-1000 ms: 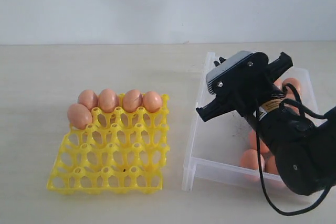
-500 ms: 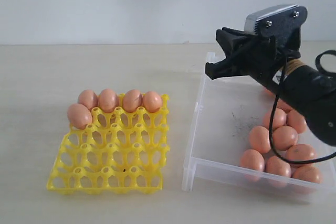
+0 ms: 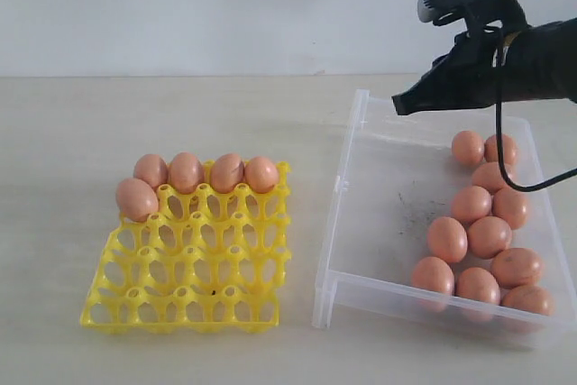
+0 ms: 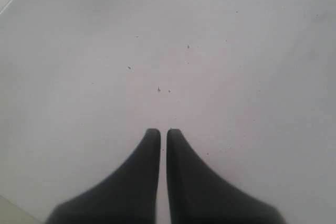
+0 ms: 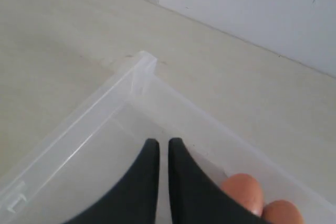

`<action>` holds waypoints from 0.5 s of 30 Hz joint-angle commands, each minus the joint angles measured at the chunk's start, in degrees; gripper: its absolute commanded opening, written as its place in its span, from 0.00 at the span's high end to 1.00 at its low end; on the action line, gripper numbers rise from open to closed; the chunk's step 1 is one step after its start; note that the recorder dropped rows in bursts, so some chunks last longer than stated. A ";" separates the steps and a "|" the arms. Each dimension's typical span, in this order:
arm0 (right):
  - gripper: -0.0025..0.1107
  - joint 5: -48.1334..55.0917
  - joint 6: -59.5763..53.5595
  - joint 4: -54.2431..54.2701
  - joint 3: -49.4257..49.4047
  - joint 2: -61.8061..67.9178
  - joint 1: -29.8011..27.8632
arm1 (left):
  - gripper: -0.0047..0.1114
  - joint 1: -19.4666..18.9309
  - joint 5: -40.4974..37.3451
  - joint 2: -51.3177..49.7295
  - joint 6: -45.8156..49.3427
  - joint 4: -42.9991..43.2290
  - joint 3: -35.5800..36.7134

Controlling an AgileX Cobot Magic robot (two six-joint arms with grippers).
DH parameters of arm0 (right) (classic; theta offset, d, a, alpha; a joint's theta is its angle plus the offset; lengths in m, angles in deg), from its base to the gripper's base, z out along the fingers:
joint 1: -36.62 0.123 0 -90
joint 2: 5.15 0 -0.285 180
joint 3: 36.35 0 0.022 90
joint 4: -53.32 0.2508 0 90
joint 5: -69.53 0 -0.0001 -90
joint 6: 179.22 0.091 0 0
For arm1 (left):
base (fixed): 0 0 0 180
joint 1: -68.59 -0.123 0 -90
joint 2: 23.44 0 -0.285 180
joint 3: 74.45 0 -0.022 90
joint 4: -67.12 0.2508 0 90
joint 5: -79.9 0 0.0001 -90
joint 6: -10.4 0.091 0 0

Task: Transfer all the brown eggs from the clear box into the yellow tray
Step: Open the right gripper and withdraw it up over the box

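The yellow tray [image 3: 194,277] lies on the left of the table with several brown eggs [image 3: 185,171] along its far row and one in the row in front at the left. The clear box [image 3: 347,169] on the right holds several more brown eggs [image 3: 471,204] clustered on its right side. My right gripper [image 3: 399,105] hangs shut and empty above the box's far edge; its wrist view shows the box corner [image 5: 142,66] and two eggs [image 5: 244,192] beside the shut right gripper [image 5: 159,142]. My left gripper [image 4: 159,131] is shut over a plain pale surface.
A pale wall [image 3: 225,6] runs behind the beige table [image 3: 135,114]. A black cable [image 3: 505,160] loops down from the right arm over the box's far right side.
The right arm has risen and swung back to the far right, away from the box's middle. The eggs it was covering in the box now show. Tray eggs have not moved.
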State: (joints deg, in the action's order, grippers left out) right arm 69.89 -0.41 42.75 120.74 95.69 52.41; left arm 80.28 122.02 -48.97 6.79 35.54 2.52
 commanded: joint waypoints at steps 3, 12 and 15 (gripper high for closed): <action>0.98 -28.44 -4.33 -11.19 -7.96 -0.39 -0.32 | 0.92 -0.12 -0.20 2.03 0.29 -0.16 0.24; 0.98 -56.69 -33.66 8.68 -19.12 -0.39 -0.32 | 0.92 -0.12 -10.91 5.23 4.51 -0.16 0.24; 0.98 -62.05 -28.96 12.83 -20.11 -0.39 -0.32 | 0.92 -0.12 -18.04 6.10 9.51 0.58 0.24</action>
State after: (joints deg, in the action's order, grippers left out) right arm 12.89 -31.59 50.21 101.74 95.69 52.41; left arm 80.28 110.74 -43.91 11.99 35.54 2.52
